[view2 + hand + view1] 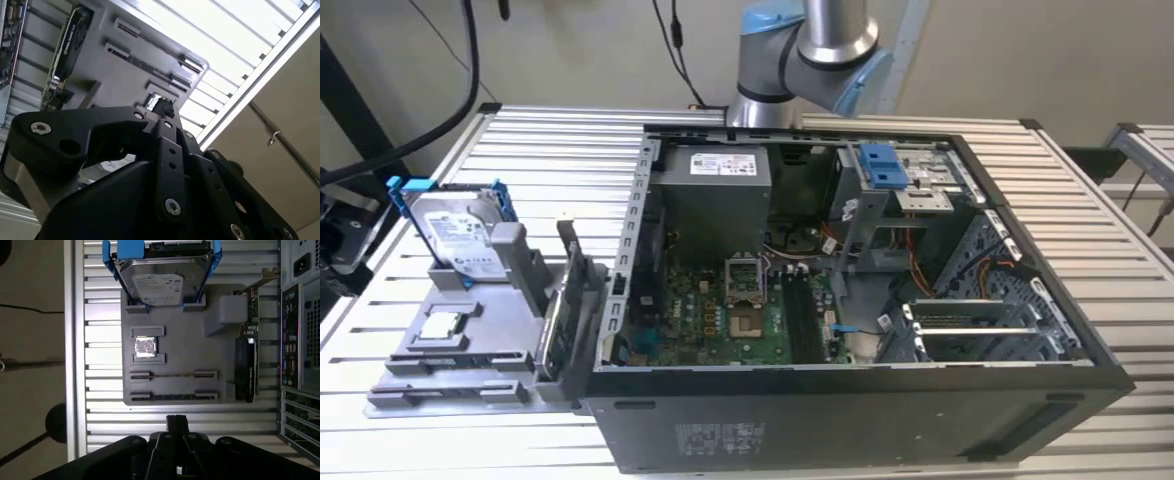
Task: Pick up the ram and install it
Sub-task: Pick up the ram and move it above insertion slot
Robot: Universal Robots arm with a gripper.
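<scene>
Ram [172, 374]: long, thin dark strip w/ brownish top edge, seen edge-on in first wrist view. Stands on its long edge, level, untilted. Each end sits in a slotted holder on gray tray [195, 350]. Lies betw. square chip [146, 347] & second holder pair [206, 396], parallel to that pair. One end is near the upright card [245, 370], not touching it.

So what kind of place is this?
Most likely a robotics test bench for computer assembly: a robot arm rises behind an open computer case on a slatted metal table, with a hard drive propped in a grey parts holder beside it.
</scene>
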